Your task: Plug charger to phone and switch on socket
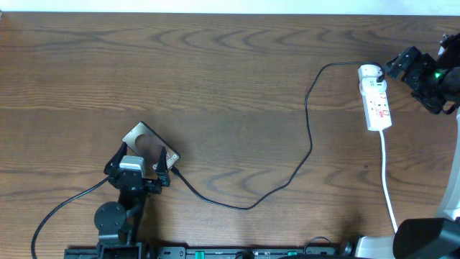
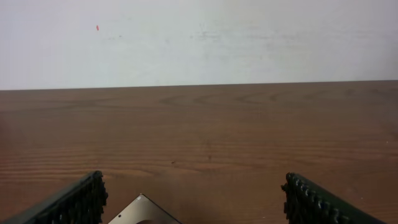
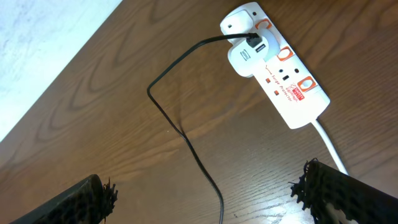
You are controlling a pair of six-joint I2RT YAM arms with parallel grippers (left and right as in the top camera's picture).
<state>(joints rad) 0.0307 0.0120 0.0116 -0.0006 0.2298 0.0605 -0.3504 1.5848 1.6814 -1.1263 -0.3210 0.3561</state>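
Note:
The phone point(image 1: 140, 135) lies flat at the front left, its silvery face up. My left gripper point(image 1: 141, 165) is over its near half, open, with a finger on each side. In the left wrist view only the phone's corner point(image 2: 143, 213) shows between the open fingers point(image 2: 193, 199). The charger's thin black cable point(image 1: 310, 137) runs from the white socket point(image 1: 377, 104) down and left to the phone's right corner; I cannot tell whether its tip is in the phone. My right gripper point(image 1: 394, 67) is open beside the socket's far end. The right wrist view shows the socket point(image 3: 283, 78), the cable point(image 3: 186, 127) and the open fingers point(image 3: 205, 193).
A white adapter point(image 3: 245, 59) sits in the socket with the cable plugged into it. The socket's white lead point(image 1: 387, 180) runs to the front right edge. A thicker black robot cable point(image 1: 57, 208) loops at the front left. A white wall point(image 2: 199, 37) stands behind the table.

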